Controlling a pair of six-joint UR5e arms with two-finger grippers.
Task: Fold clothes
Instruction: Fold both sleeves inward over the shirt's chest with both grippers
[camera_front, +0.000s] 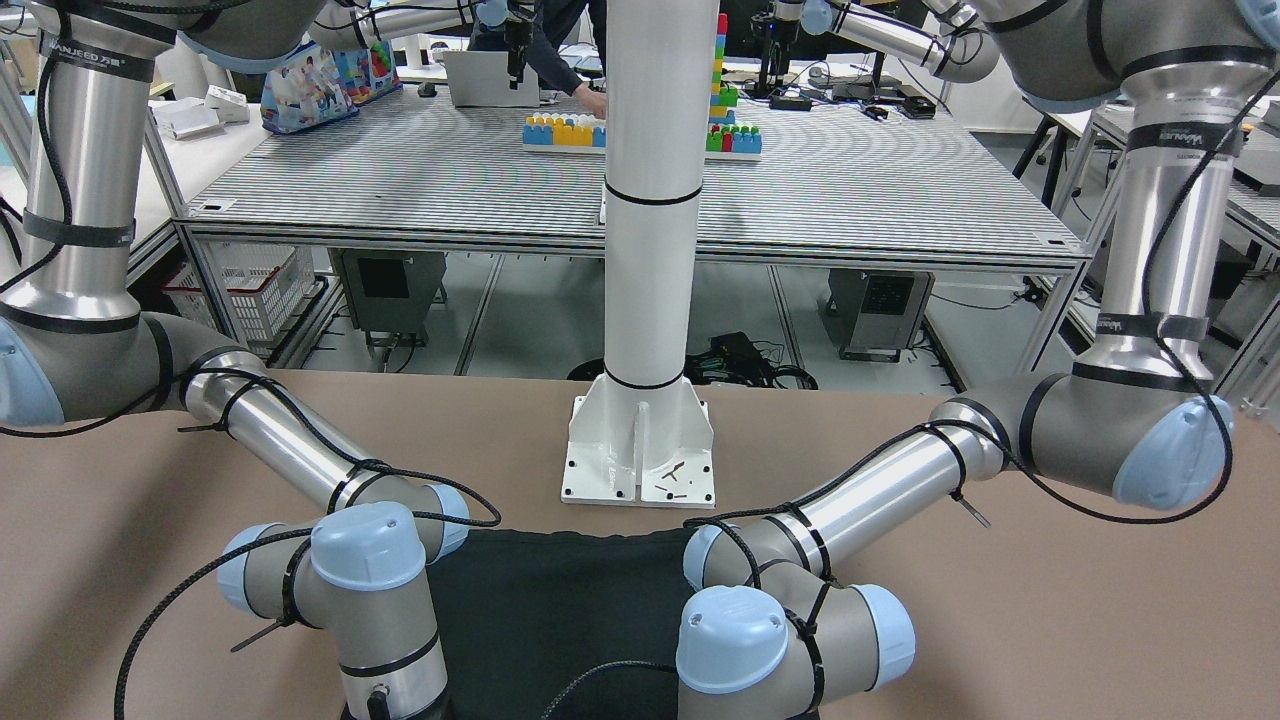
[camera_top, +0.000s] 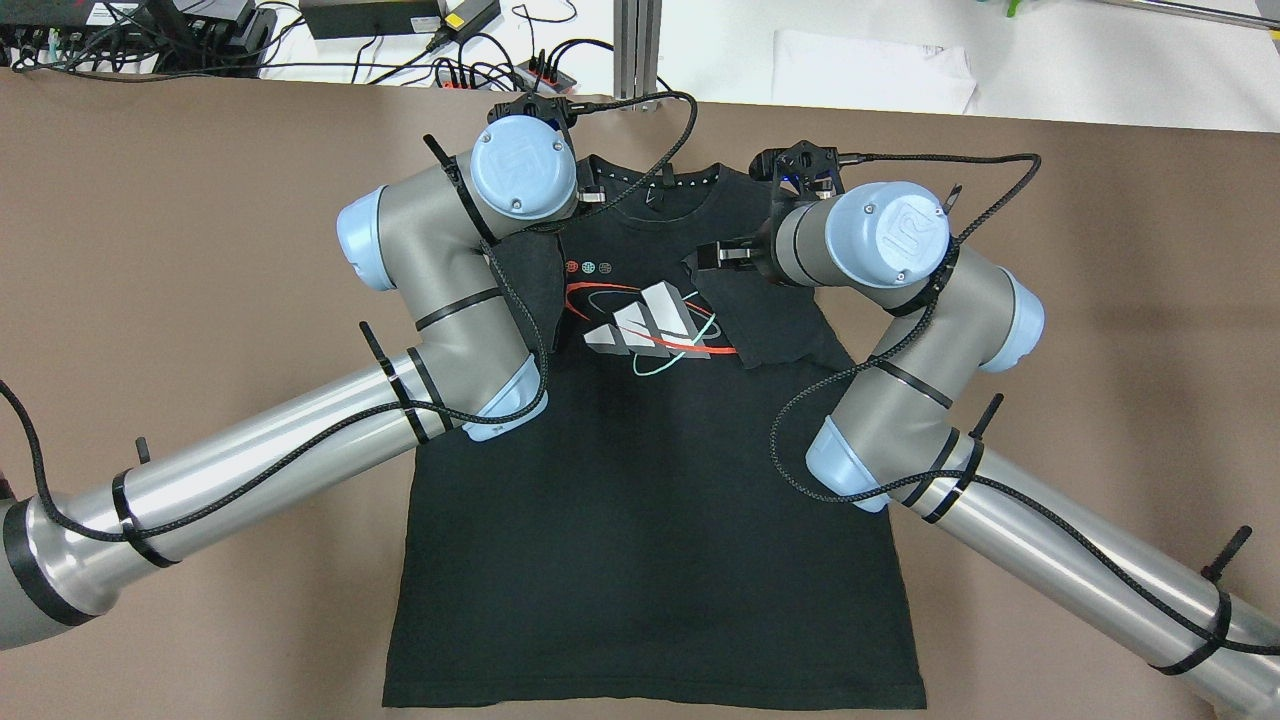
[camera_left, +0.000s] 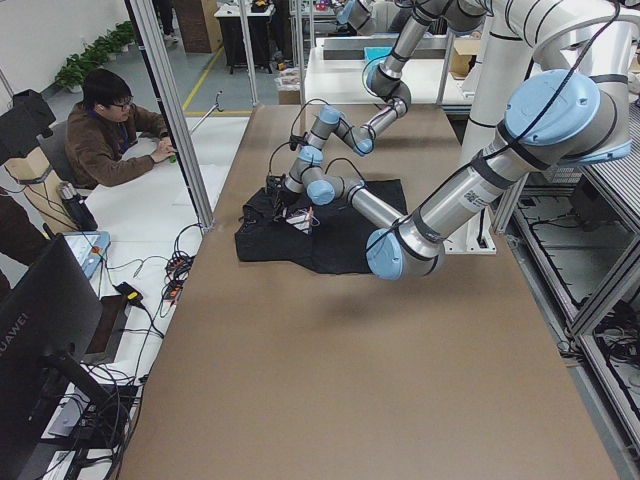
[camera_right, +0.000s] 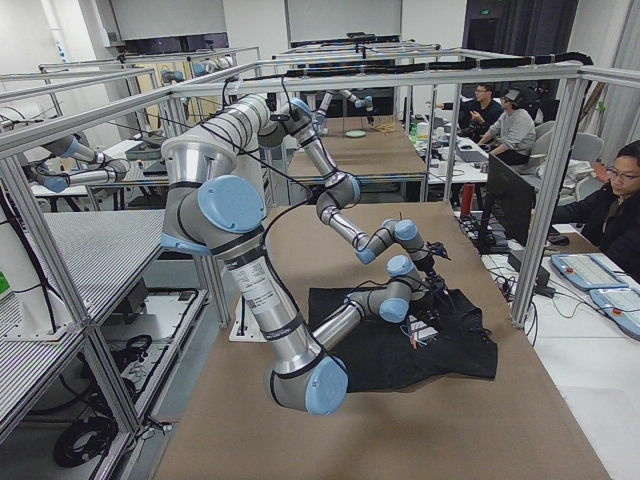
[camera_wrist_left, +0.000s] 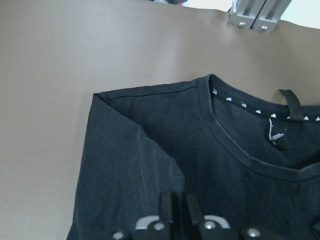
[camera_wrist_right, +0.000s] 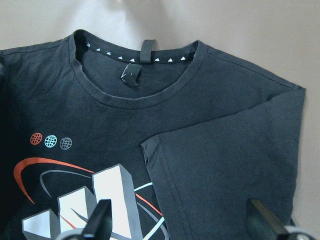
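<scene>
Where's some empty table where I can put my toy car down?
The brown table is bare outward of the left arm and outward of the right arm, out to both ends. The middle is crowded: the black shirt lies there with both arms bent over its collar.

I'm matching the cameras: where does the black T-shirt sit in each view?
Front-facing: black soft-fabric T-shirt, bottom centre.
Overhead: centre, reaching the bottom edge.
Exterior left: near the centre.
Exterior right: lower right.
Left wrist: lower right.
Right wrist: fills most of the frame.
Shared landmark: the brown table under it.
</scene>
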